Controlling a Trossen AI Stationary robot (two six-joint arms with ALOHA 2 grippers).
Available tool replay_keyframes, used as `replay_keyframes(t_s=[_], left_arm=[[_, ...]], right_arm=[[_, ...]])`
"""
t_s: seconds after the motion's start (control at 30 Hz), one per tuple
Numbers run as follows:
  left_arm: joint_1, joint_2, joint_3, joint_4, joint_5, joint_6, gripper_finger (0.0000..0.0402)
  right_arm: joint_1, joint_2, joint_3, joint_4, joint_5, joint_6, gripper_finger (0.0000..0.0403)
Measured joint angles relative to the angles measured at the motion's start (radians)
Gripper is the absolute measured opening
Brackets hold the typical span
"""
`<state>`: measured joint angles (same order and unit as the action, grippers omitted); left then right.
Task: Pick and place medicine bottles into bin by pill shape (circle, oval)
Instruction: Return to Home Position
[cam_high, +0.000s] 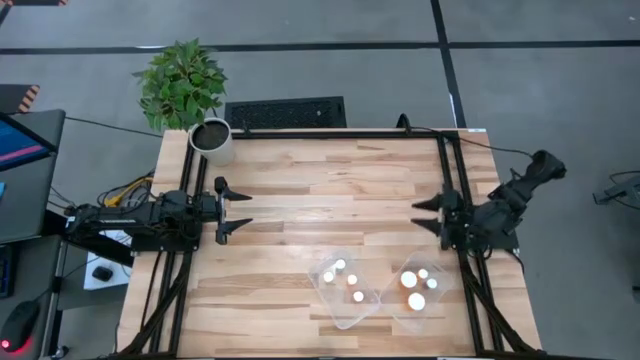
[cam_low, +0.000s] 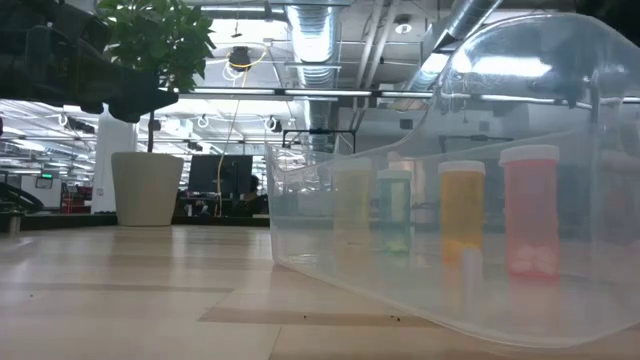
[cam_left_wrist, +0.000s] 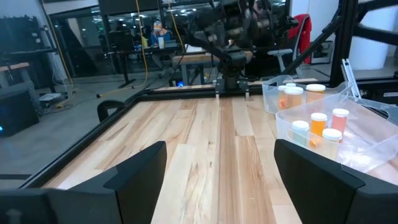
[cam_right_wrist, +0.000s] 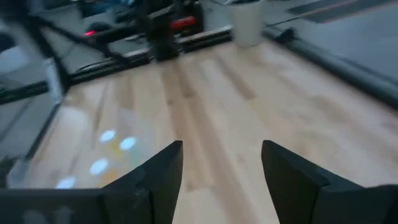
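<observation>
You're on the return home: no bottles (cam_high: 352, 280) stand loose on the surface (cam_high: 300, 190). All eight sit in the two bins (cam_high: 338, 314), four in each. Your left arm (cam_high: 150, 215) is raised at the left edge and your right arm (cam_high: 495, 215) at the right. Both point inward, jaws spread and empty. Next, I'd judge, you need only park the arms.

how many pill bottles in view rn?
8. Four bottles in the mid-table bin; four in the right-edge bin. None visible loose on the table.
</observation>
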<state>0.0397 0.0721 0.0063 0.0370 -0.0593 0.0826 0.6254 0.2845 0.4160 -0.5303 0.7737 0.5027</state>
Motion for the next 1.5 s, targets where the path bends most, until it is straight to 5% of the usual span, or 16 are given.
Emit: replay_keyframes(t_s=[0.33, 0.9, 1.0, 1.2, 1.33, 1.5], left_arm=[[0.000, 0.000, 0.000, 0.000, 0.000, 0.000, 0.0293], [0.000, 0.000, 0.000, 0.000, 0.000, 0.000, 0.0293], [0.000, 0.000, 0.000, 0.000, 0.000, 0.000, 0.0293], [0.000, 0.000, 0.000, 0.000, 0.001, 0.000, 0.0293], [0.000, 0.000, 0.000, -0.001, 0.002, 0.000, 0.0293], [0.000, 0.000, 0.000, -0.001, 0.001, 0.000, 0.0293]], right_arm=[[0.064, -0.211, -0.248, 0.485, -0.309, -0.289, 0.0226], [0.195, -0.282, -0.263, 0.384, -0.331, -0.457, 0.0226], [0.190, -0.282, -0.340, 0.476, -0.312, -0.453, 0.0226], [0.146, -0.205, -0.408, 0.675, -0.235, -0.465, 0.0226], [0.070, -0.203, -0.408, 0.803, -0.151, -0.619, 0.0226], [-0.051, -0.217, -0.408, 0.692, -0.144, -0.606, 0.0226]])
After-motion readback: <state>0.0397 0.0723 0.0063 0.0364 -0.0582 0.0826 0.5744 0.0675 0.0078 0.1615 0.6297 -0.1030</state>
